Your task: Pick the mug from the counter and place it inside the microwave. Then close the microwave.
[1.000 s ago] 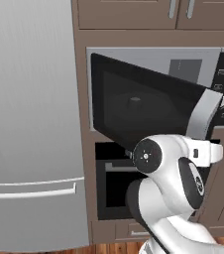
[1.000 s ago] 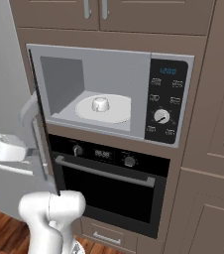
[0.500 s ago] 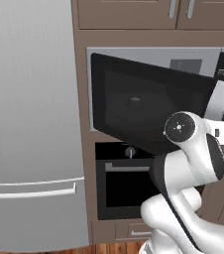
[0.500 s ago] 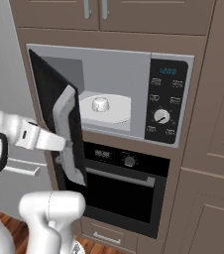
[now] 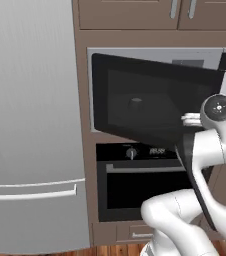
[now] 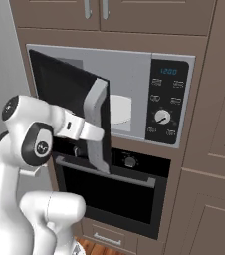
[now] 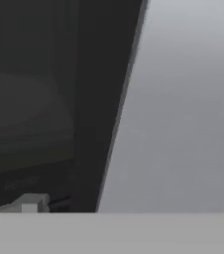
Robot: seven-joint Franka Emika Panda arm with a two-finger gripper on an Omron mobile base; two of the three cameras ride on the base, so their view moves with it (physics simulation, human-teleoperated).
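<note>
The microwave [image 6: 134, 60] stands built into the brown cabinet wall, and its dark glass door [image 5: 155, 102] hangs about half shut. My gripper [image 6: 98, 133] is against the door's outer face beside the big silver handle [image 6: 95, 107]; its jaws are open and hold nothing. Part of the white turntable [image 6: 120, 109] shows past the door's edge. The door hides the mug in the right base view. In the left base view a dim rounded shape [image 5: 135, 102] shows through the glass. The hand view looks along the dark door glass [image 7: 44, 99]. The counter is out of view.
A black-doored oven [image 6: 119, 189] with knobs sits under the microwave. A tall grey fridge [image 5: 30, 125] stands to the left, close to the swinging door. The black control panel [image 6: 167, 102] is at the microwave's right, with brown cabinets above and to the right.
The microwave door has swung from wide open to about half shut, with my arm moving with it. The mug on the turntable has gone out of sight behind the door.
</note>
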